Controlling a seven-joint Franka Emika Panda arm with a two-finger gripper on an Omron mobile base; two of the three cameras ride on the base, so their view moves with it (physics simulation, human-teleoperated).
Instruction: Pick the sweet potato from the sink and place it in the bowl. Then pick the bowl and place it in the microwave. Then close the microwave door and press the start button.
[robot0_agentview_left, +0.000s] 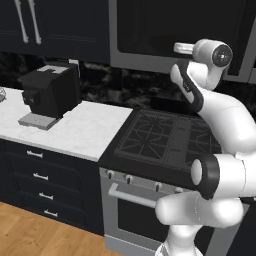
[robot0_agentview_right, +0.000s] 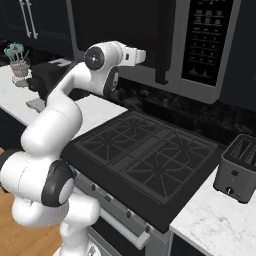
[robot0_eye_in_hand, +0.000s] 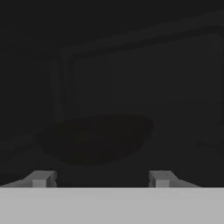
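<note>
Bowl sits inside microwave, apparently delivered. My pincer stands wide, holding nothing. Remaining: press start.

Base cameras look forward and down from behind the arm, left and right, sharing the stove and microwave. Hand camera faces close into dark glass.
</note>
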